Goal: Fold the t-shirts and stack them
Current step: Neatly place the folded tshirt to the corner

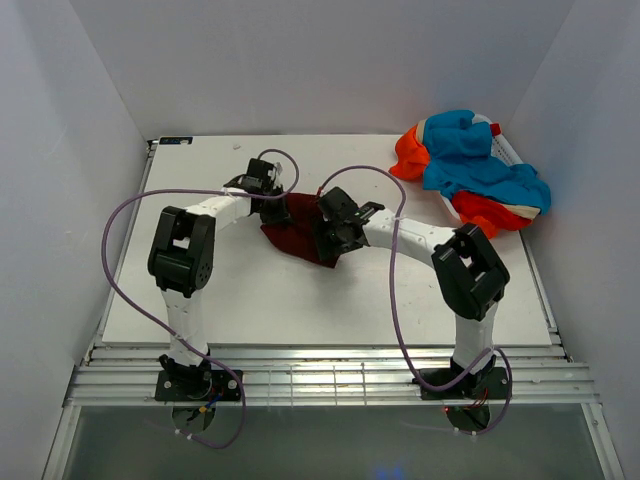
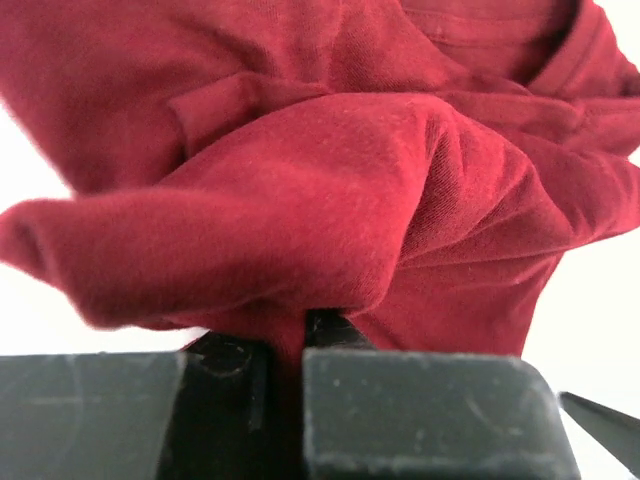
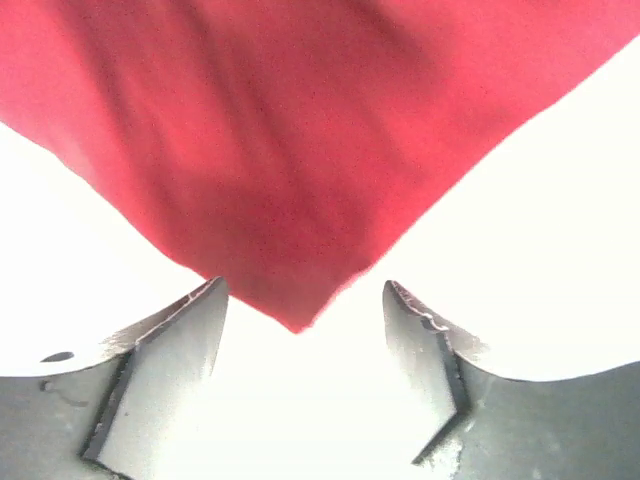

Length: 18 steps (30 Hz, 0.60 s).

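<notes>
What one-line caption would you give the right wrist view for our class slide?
The right gripper, fingers open, flanks a pointed corner of the maroon t-shirt over the white table.

maroon t-shirt (image 1: 298,238), orange-red and turquoise t-shirts (image 1: 480,172)

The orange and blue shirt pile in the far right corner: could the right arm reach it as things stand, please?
Probably yes: the right pincer stands open at the maroon shirt, gripping nothing, and only bare table lies between it and the pile.
</notes>
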Available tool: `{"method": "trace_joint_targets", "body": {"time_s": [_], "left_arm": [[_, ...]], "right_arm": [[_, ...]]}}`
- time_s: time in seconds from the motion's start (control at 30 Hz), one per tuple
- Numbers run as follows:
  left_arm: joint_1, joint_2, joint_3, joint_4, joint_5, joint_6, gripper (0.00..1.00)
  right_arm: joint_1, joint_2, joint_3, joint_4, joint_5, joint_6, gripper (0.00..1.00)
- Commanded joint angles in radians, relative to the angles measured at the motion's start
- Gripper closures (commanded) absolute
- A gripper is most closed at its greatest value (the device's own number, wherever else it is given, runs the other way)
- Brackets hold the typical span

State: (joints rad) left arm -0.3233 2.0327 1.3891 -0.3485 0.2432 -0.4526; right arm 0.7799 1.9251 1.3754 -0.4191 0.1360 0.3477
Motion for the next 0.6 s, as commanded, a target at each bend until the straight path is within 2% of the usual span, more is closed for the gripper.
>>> {"method": "trace_joint_targets", "body": {"time_s": [0.0, 0.2, 0.4, 0.57], "left_arm": [[0.076, -0.088, 0.105, -0.22, -0.266, 0.115, 1.0], [0.153, -0.118, 0.2, -0.336, -0.404, 0.199, 1.0], [0.222, -0.143, 0.28, -0.348, -0.573, 0.343, 1.0], [0.303, -0.088, 0.413, -0.354, -0.593, 0.419, 1.0]], "right_arm": [[0.005, -0.133, 0.02, -0.145, 0.074, -0.026, 0.3], [0.005, -0.204, 0.014, -0.175, 0.091, -0.029, 0.3], [0.005, -0.235, -0.045, -0.153, 0.076, -0.03, 0.3], [0.005, -0.241, -0.082, -0.135, 0.04, -0.026, 0.3]]}}
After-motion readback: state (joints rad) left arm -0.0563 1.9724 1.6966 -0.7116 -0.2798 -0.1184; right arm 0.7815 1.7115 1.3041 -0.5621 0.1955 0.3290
